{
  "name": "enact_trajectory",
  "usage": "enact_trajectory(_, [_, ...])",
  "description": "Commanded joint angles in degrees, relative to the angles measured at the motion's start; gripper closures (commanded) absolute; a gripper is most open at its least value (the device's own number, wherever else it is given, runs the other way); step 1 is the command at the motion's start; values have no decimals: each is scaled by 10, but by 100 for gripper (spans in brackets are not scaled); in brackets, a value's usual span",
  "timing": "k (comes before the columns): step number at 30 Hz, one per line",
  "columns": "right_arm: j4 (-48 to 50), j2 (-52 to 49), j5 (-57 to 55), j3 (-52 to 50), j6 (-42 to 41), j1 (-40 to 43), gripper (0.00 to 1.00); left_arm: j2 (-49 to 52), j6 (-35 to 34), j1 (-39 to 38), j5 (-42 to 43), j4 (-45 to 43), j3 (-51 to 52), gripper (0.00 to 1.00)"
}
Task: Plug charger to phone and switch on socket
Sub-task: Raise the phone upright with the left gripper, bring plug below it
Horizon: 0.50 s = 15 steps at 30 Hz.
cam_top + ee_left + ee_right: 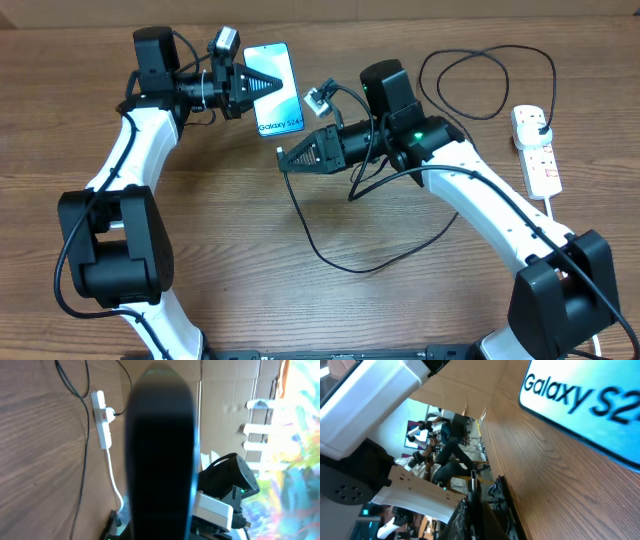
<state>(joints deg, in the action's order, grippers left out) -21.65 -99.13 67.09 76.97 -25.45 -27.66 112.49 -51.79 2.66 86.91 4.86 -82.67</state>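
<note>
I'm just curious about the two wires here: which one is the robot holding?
The long thin black cable, pinched in the right gripper. The thick white cord runs off the white power strip, untouched.

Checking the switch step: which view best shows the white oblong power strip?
Overhead: the white oblong power strip lies whole, unobstructed, white plug in it. Left wrist shows it small; right wrist, not at all.
</note>
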Motion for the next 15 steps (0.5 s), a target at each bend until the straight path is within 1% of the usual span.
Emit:
enact_trajectory(1, [20,0,23,-1,-3,25,96,-20,-62,2,14,-10,-12,96])
enact_trajectory(5, [34,0,23,-1,-18,52,96,-20,-79,3,12,-11,-12,96])
enact_trajectory(9, [31,0,21,-1,-18,56,96,-20,-95,3,10,-17,-12,96])
enact_trajectory(11, [31,0,20,-1,-18,53,96,-20,-111,3,10,-26,-12,96])
enact_trajectory(12, [31,0,20,-1,-18,49,96,-20,-135,3,5,-43,-12,96])
enact_trajectory(15, [31,0,18,-1,-18,41,96,-20,-165,0,-3,-70,-12,96])
